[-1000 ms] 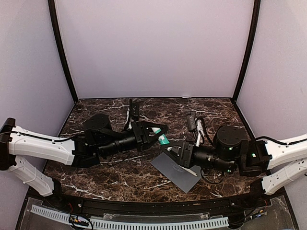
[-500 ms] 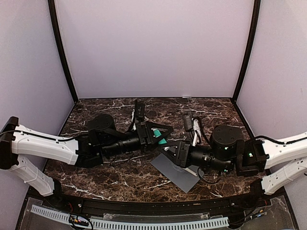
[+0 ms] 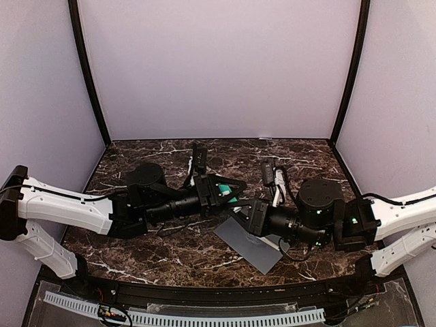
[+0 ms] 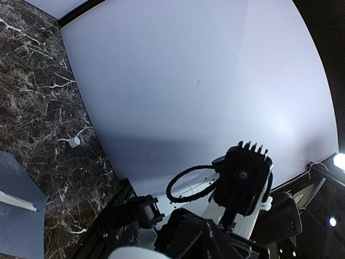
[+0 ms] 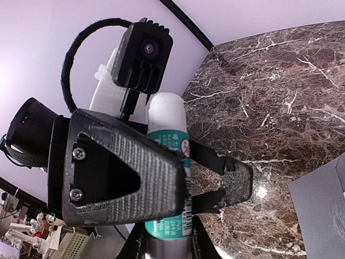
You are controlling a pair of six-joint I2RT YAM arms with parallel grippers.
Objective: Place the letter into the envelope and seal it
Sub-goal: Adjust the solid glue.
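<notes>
1. The right gripper (image 3: 245, 213) pinched the base of a glue stick (image 5: 168, 178) and held it above the table (image 3: 150, 255), apparently so that the glue could be twisted out.
2. The left gripper (image 3: 231, 195) straddled the stick's upper part. Whether its jaws pressed the stick or stood clear could not be told.
3. The envelope (image 3: 248, 245) lay flat beneath both grippers, within reach for sealing.
4. A white edge (image 4: 16, 200) showed at its mouth. Whether this was the letter inside could not be confirmed.
</notes>
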